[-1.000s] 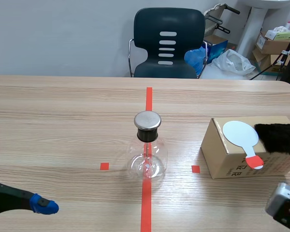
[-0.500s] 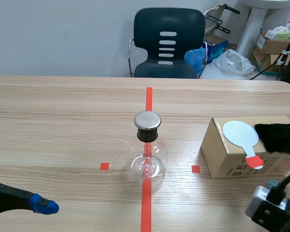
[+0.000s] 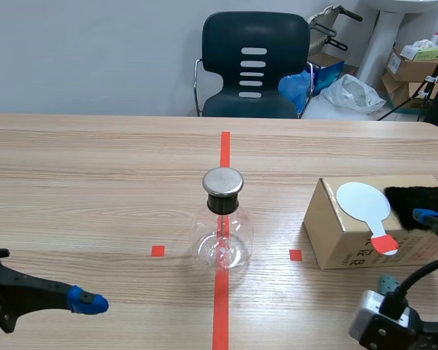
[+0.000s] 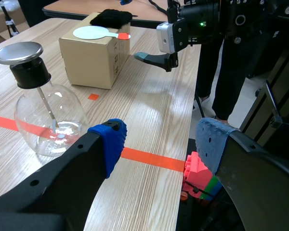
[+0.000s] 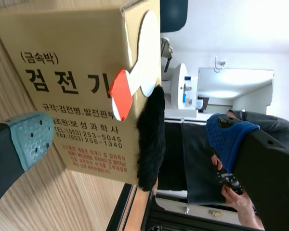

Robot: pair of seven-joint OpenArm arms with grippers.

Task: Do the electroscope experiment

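Glass flask electroscope (image 3: pixel 223 233) with metal cap is standing upright at frame centre, long axis vertical | white disc paddle (image 3: pixel 365 208) is lying on brown cardboard box (image 3: pixel 336 240) at right, red handle pointing lower right, black fur pad (image 3: pixel 420 208) beside it | left gripper (image 4: pixel 159 144), lower left, is holding fingers apart | right gripper (image 5: pixel 132 139), lower right, likewise.

A: Light, scene view?
B: Bright, even, from overhead. Table (image 3: pixel 95 168): no hard shadows, a faint one under flask (image 3: pixel 223 244).
A: Glare?
B: Small glints on the glass; dull sheen on cap (image 3: pixel 223 180).
A: Wrist views?
B: Left: soft shadow patch on wood. Right: wall (image 5: pixel 231 29) brightly lit; fur (image 5: pixel 149 139) featureless black.
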